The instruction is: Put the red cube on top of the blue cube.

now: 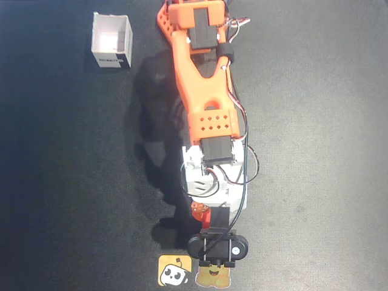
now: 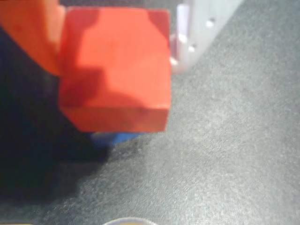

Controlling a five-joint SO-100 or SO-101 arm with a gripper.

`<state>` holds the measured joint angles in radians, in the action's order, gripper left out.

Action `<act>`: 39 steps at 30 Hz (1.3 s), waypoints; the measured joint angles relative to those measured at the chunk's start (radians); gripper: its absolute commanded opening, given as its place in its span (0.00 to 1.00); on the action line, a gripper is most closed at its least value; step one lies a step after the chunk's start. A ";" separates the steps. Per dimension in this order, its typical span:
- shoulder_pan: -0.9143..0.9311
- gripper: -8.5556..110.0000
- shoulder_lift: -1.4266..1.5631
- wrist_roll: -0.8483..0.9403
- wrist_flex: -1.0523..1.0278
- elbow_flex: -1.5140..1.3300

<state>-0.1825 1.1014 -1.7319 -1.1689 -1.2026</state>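
In the wrist view the red cube [image 2: 117,70] fills the upper left. It sits between my gripper's [image 2: 115,61] orange finger [image 2: 33,33] on its left and white finger [image 2: 187,33] on its right, and both touch its sides. A sliver of the blue cube [image 2: 115,137] shows directly beneath its lower edge, so the red cube is on or just above it. In the overhead view the orange arm [image 1: 203,91] reaches down the middle. Only a red-orange bit [image 1: 200,211] shows by the wrist there, and the blue cube is hidden.
A white open-topped box [image 1: 112,41] stands at the upper left of the overhead view. Two cartoon stickers [image 1: 174,270] [image 1: 213,277] lie at the bottom edge, just below the black wrist camera [image 1: 218,247]. The mat is dark.
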 measured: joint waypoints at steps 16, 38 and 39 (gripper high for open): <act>-0.003 0.29 -0.002 -0.003 0.000 0.000; -0.023 0.30 0.314 -0.003 0.011 -0.169; -0.025 0.30 0.354 -0.003 0.015 -0.210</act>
<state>-0.2071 1.4557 -1.7349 -1.1536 -1.4128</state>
